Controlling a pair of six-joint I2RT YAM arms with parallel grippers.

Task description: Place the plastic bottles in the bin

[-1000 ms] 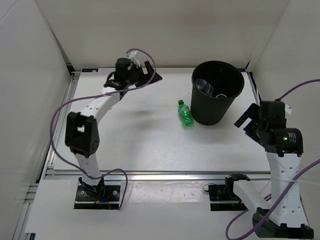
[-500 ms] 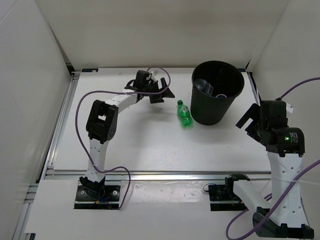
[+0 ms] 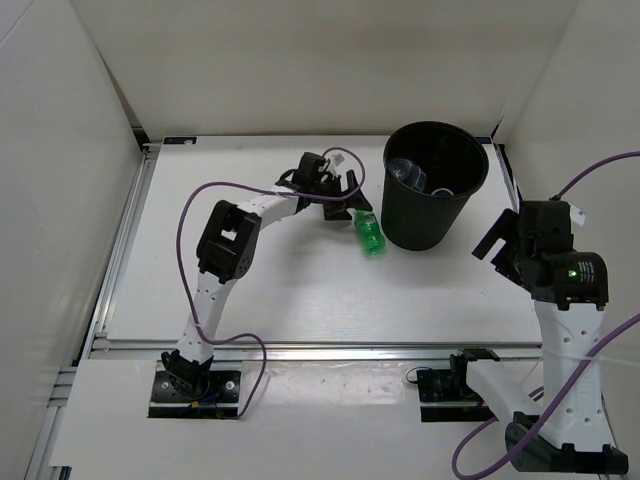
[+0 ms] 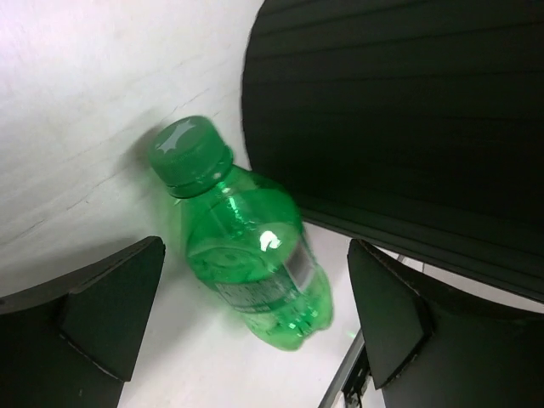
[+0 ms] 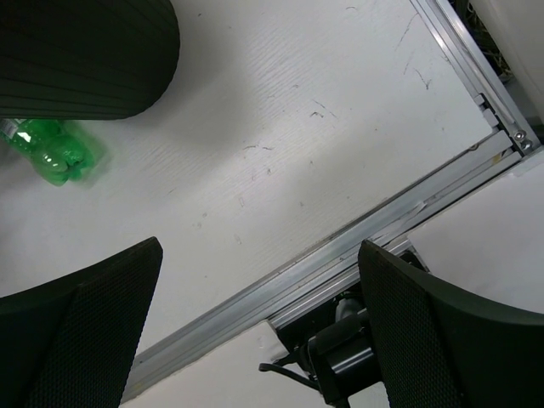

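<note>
A small green plastic bottle (image 3: 371, 234) with a green cap lies on its side on the white counter (image 3: 280, 280), just left of the tall round black plastic bin (image 3: 425, 225) that stands at the far right. The cap points to the far side and the base to the near side. The bottle's right flank lies close against the foot of the bin's wall; whether the two touch cannot be told.

The left pincer (image 3: 345, 196) hangs over the cap end of the bottle, on the bottle's far-left side, with the left arm stretched across the far half of the counter. In the left wrist view the left pincer (image 4: 255, 280) is spread wide and holds nothing. The green plastic bottle (image 4: 246, 263) shows in the gap between the two dark fingers, clear of both, and the ribbed wall of the bin (image 4: 408, 127) fills the upper right.

Inside the bin, clear plastic (image 3: 410, 172) shows near the bottom; how many bottles that is cannot be told.

The right pincer (image 3: 497, 240) is to the right of the bin, near the counter's right edge. In its own view the right pincer (image 5: 259, 272) is also spread wide and empty, above bare counter and an aluminium rail (image 5: 340, 255), with the bin (image 5: 76, 59) and the bottle (image 5: 51, 153) off in the upper left corner.
</note>
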